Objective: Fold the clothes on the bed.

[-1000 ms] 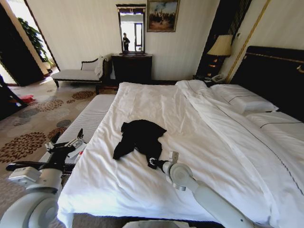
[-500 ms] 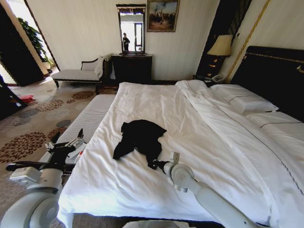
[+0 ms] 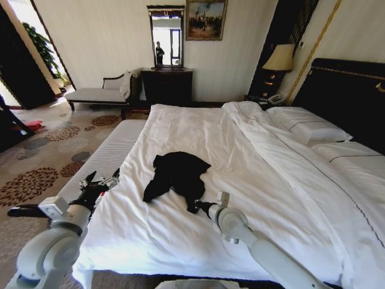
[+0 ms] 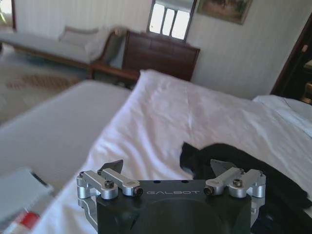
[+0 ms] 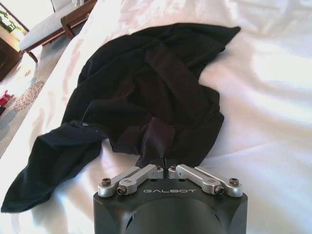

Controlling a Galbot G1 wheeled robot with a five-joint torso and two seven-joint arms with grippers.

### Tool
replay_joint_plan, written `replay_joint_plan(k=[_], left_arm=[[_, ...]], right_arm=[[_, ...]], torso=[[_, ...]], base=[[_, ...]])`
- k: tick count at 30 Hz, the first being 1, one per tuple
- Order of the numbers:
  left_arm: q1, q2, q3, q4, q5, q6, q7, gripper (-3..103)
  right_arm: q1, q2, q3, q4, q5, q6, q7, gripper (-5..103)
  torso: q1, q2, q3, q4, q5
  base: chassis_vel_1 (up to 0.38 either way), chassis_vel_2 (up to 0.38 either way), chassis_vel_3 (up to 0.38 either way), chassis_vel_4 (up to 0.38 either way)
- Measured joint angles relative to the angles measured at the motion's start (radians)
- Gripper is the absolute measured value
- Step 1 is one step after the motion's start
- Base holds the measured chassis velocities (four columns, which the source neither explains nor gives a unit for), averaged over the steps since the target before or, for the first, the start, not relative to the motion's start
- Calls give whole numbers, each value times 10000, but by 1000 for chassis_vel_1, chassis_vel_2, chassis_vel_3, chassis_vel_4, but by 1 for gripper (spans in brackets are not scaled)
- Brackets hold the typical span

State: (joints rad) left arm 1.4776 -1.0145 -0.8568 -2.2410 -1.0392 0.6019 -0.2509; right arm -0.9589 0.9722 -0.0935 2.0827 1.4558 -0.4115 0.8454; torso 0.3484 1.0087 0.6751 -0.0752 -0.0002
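The clothes [image 3: 178, 171] are one black T-shirt lying crumpled on the white duvet of the bed [image 3: 264, 180], toward its near left side. My right gripper [image 3: 196, 208] rests on the duvet at the shirt's near edge. In the right wrist view this right gripper [image 5: 165, 165] is shut on a fold of the black fabric [image 5: 151, 83]. My left gripper [image 3: 102, 182] hovers at the bed's left edge, open and holding nothing. In the left wrist view, the left gripper [image 4: 165, 168] has its fingers spread over the duvet, and the shirt [image 4: 234, 158] lies just beyond them.
A striped upholstered bench [image 3: 108, 153] runs along the bed's left side. Pillows [image 3: 307, 127] and the dark headboard [image 3: 349, 96] are at the right. A chaise [image 3: 96, 94], a dresser with a mirror [image 3: 167, 85] and a lamp [image 3: 280, 58] line the far wall.
My left arm has come down, bringing its gripper lower over the bench, beside the duvet's left edge. The right gripper has drawn slightly nearer and closed on the shirt.
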Motion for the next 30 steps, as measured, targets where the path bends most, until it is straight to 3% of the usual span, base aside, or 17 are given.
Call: replay_joint_plan(k=[1,3,8,14,23,25,27,29,30], left_arm=[[-132,39,100,170,-414,142,-73,100],[-804,107,701,938,-2004,617,-412,100],[-1492,-41,1715,1659,-2987,815,-425,100],[-1837,-330,2478,2189,-3117,741,-221,100],[-1648,-543,3177,2359,-1976,618,-29,100],[-1635,-499,3272,2382,-1543,565,48,100],[-1597,-378,3430,2410,-552,400,346,100],[-1602,-316,3477,2410,-258,359,433,103],[-1662,-131,3593,2406,254,309,595,95]], right_arm=[[-10,-2,32,5,-1,0,-5,0],[-62,20,233,32,4,2,-19,0],[-142,92,498,39,33,7,-37,0],[-262,108,563,12,10,16,-57,0],[-367,194,500,-42,-109,21,-58,0],[-388,218,480,-66,-155,24,-58,0],[-426,266,463,-72,-189,26,-58,0],[-441,278,459,-73,-202,26,-58,0],[-466,277,454,-72,-243,28,-59,0]], torso=[[0,0,1,0,0],[0,0,0,-1,1],[1,0,0,0,2],[0,0,0,-1,3],[-1,1,-2,1,3],[-2,1,-2,0,2],[-1,0,-1,1,2],[-1,0,-1,1,3],[-1,0,-1,0,2]], base=[[0,0,0,0],[0,0,0,0],[0,0,0,0],[0,0,0,0],[0,0,0,0],[0,0,0,0],[0,0,0,0],[0,0,0,0],[0,0,0,0]])
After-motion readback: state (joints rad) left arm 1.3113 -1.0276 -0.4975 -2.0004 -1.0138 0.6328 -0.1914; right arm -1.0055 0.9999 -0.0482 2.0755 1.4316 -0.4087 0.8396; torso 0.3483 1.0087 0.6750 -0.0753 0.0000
